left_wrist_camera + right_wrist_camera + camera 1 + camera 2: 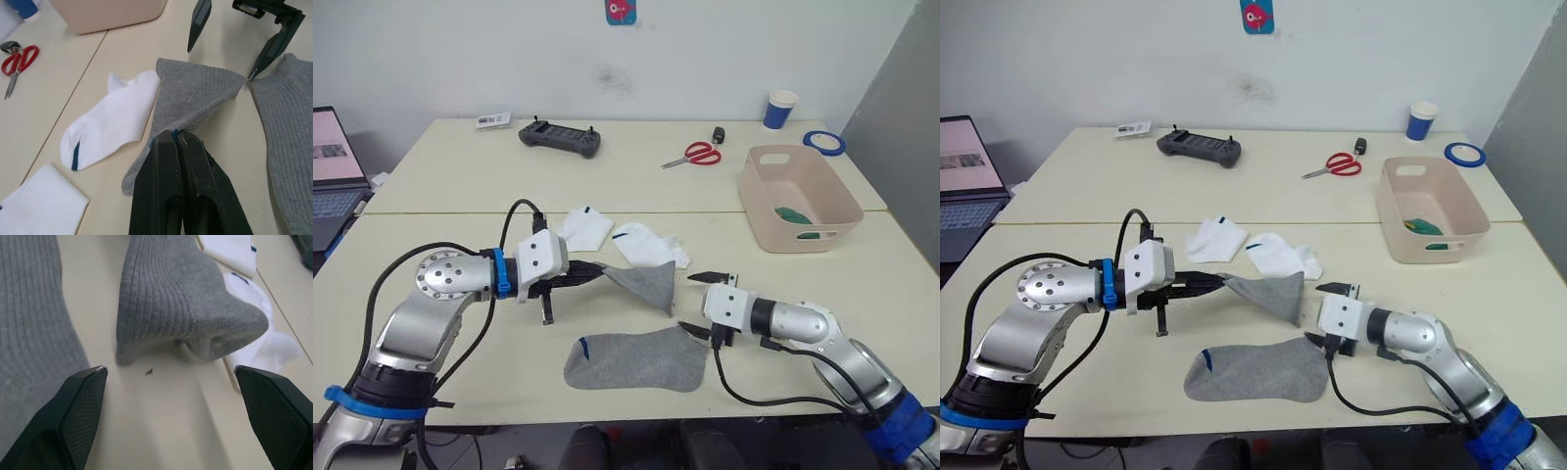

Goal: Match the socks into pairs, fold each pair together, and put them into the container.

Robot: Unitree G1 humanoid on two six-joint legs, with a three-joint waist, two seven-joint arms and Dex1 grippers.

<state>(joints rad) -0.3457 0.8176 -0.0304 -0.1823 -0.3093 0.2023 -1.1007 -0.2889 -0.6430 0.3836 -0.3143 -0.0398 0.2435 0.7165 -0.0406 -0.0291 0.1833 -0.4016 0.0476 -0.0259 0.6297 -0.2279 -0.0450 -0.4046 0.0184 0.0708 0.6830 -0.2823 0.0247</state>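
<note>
My left gripper [595,275] is shut on the toe end of a grey sock [646,284], which hangs lifted with its far end drooping to the table. A second grey sock [636,362] lies flat near the front edge. Two white socks [582,228] [651,247] with blue toe marks lie just behind. My right gripper [701,305] is open, its fingers [78,401] either side of the held sock's [181,308] hanging end, not touching it. The pink container [783,240] stands at the right with green sock [793,213] fabric inside.
At the back of the table lie red scissors [693,154], a black controller [560,138], a blue paper cup [781,110], a blue tape roll [823,142] and a small card [493,119]. A laptop [335,166] sits at the far left.
</note>
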